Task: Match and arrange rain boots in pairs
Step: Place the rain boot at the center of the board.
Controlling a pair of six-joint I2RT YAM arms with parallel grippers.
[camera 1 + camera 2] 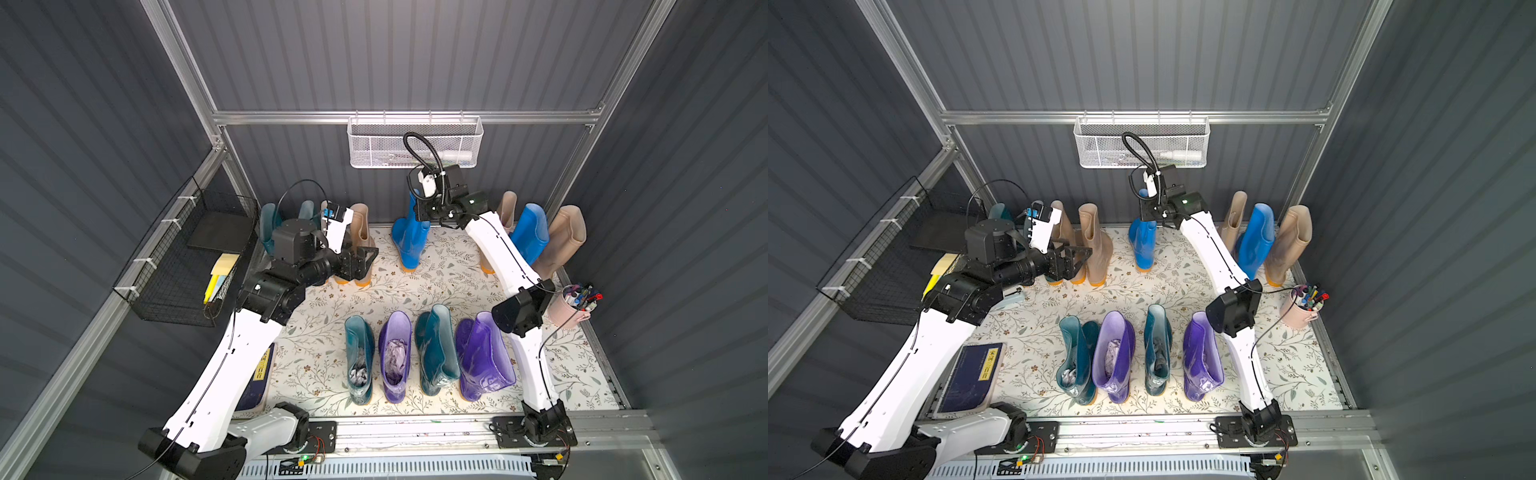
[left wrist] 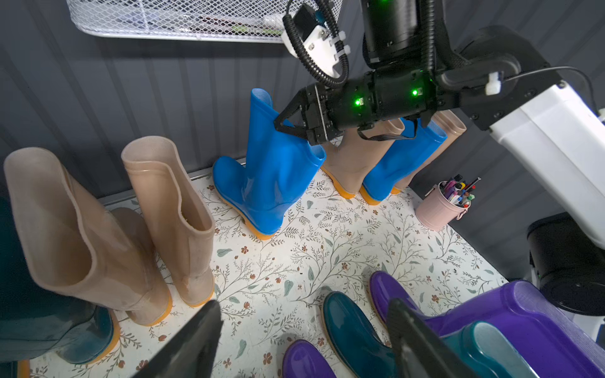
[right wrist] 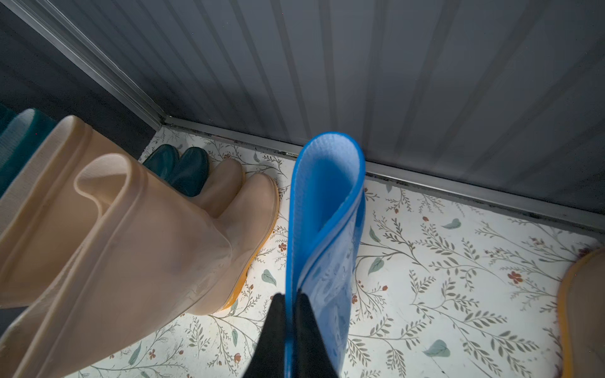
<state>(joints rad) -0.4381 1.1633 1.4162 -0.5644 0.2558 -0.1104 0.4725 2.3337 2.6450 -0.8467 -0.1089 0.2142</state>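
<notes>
Dark ribbed walls enclose a floral-papered desk [image 1: 316, 332]; a black wire basket [image 1: 174, 282] hangs left; the left jaws gape empty by the beige boots [image 1: 1094, 245]; the right jaws pinch the cuff of a blue boot [image 1: 409, 245] at the back; a pink pen cup [image 1: 565, 316] stands right.

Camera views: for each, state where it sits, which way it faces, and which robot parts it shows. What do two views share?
Both top views: high at the near side, looking down toward the back wall; left arm, right arm and open left tool show.
Left wrist: on the left arm, facing across the floral mat at the right arm; own tool's fingers show.
Right wrist: on the right arm, looking down a bright blue glossy rubber boot; right tool shut on its rim.
Shared: both wrist views show that boot gripped.
</notes>
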